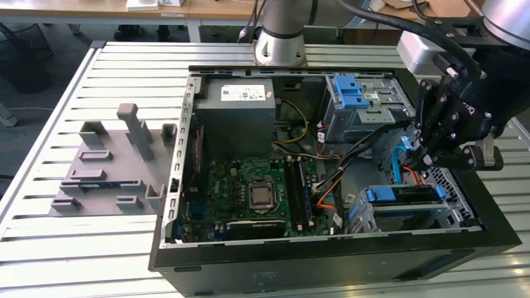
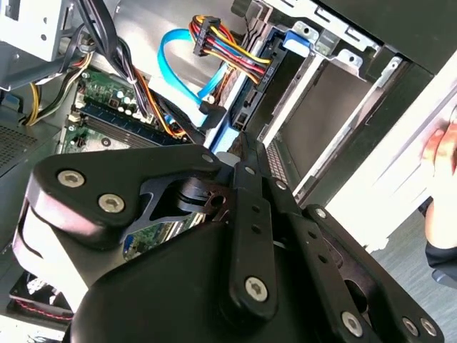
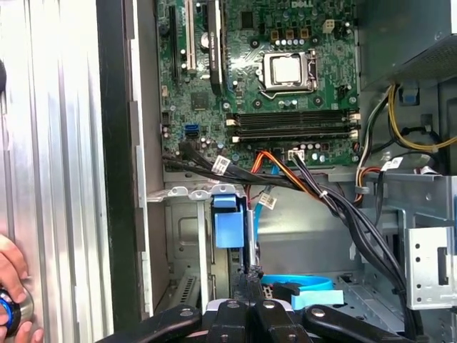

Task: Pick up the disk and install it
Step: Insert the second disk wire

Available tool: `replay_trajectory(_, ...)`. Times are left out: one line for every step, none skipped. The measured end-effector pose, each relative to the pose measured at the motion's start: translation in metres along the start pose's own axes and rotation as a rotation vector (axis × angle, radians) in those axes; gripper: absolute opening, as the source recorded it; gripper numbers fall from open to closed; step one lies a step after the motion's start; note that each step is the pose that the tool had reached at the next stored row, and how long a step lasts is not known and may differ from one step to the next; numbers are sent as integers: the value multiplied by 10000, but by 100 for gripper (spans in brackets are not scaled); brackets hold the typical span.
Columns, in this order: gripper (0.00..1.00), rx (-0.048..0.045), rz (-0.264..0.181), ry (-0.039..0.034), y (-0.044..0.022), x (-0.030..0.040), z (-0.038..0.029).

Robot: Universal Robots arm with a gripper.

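You are looking at an open computer case (image 1: 331, 248) lying on a slatted metal desk (image 1: 99, 248), wooden benches (image 1: 207, 7) standing behind. The disk (image 1: 403, 194) is sitting in its bay just below the gripper (image 1: 422, 162); its fingers are closed.

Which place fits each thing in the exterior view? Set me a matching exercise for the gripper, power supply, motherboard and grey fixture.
1 gripper
2 power supply
3 motherboard
4 grey fixture

A on the slatted table, on the exterior view's left of the case
B over the case's side on the exterior view's right
C inside the case, far end
D flat on the case floor

Pairs: 1-B, 2-C, 3-D, 4-A
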State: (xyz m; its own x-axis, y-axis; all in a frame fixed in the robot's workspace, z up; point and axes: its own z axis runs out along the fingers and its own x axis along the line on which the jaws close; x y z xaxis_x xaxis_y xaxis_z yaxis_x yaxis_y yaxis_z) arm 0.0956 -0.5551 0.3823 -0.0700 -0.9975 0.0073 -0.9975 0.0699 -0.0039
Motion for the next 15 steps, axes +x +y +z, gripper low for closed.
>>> replay_trajectory(11, 0, 0, -1, 1, -7, -1)
replay_trajectory(11, 0, 1, 1, 2, -18, -2)
replay_trajectory(11, 0, 1, 2, 3, -31, -3)
replay_trajectory(11, 0, 1, 1, 3, -40, -3)
replay_trajectory(11, 0, 0, 1, 3, -45, -3)
replay_trajectory(11, 0, 1, 1, 4, -50, -3)
replay_trajectory(11, 0, 0, 2, 4, -57, -3)
replay_trajectory(11, 0, 0, 2, 5, -69, -3)
replay_trajectory(11, 0, 1, 1, 7, -85, -3)
replay_trajectory(11, 0, 0, 1, 7, -99, -3)
replay_trajectory(11, 1, 1, 2, 8, -113, -5)
replay_trajectory(11, 0, 1, 2, 10, -127, -6)
replay_trajectory(11, 0, 0, 3, 10, -137, -9)
replay_trajectory(11, 0, 0, 2, 11, -146, -15)
replay_trajectory(11, 0, 1, 1, 12, -156, -24)
